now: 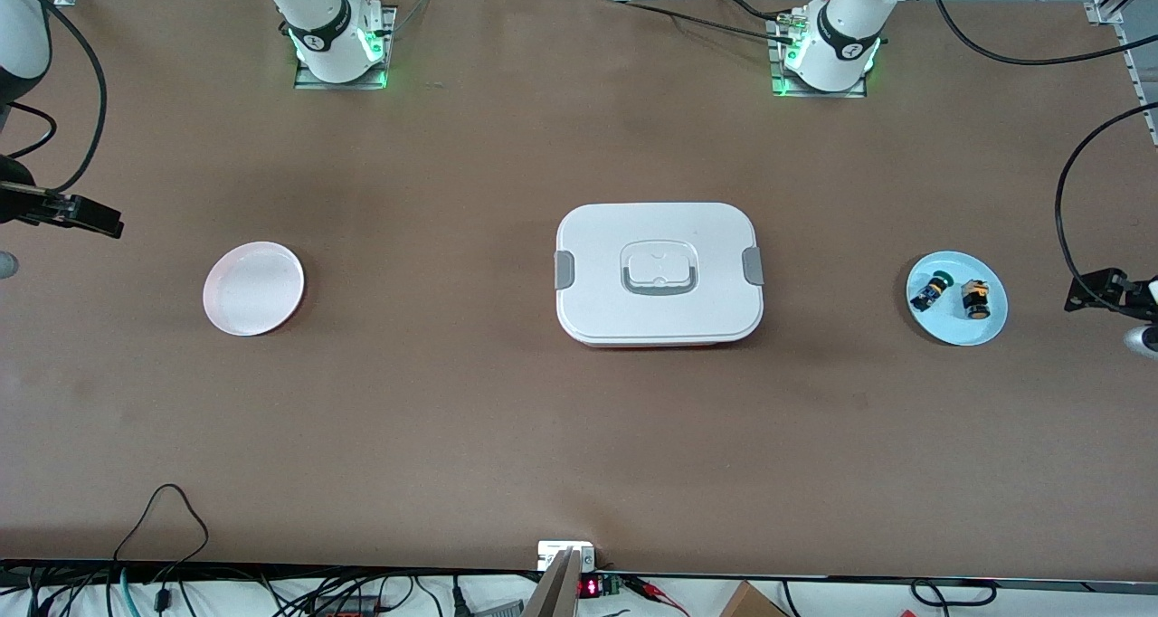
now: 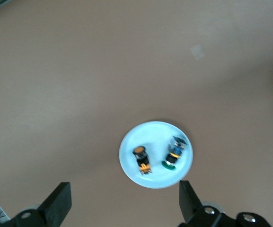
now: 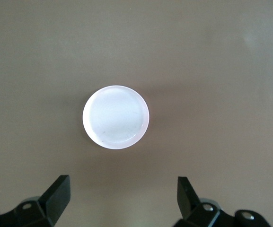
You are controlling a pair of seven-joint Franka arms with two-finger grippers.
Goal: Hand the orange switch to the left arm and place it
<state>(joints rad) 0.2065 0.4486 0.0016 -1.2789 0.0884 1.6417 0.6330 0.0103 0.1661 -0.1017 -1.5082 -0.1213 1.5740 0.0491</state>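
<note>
Pink plate (image 1: pixel 253 289) lies bare under the wide-open right gripper (image 3: pixel 122 198); box (image 1: pixel 659 273) mid-table; orange switch (image 1: pixel 975 299) apparently unmoved on the blue plate (image 1: pixel 957 332), left gripper (image 2: pixel 124 203) spread above. Nothing transferred yet.

Matt brown table (image 1: pixel 507 418), smooth and faintly mottled like laminate or board, without glare. Smooth white plastic on the box (image 1: pixel 659 237) lid with a soft satin sheen, duller grey plastic on its side clips (image 1: pixel 564 270) and handle rim; glossy, glazed-looking finish on the pale pink plate (image 1: pixel 253 289) and the light blue plate (image 1: pixel 986 327). Black plastic with an orange part on the orange switch (image 1: pixel 975 299); matt black fingers (image 2: pixel 58 204) on the left gripper (image 2: pixel 124 208), glossy white shells on the arms (image 1: pixel 321 11).
</note>
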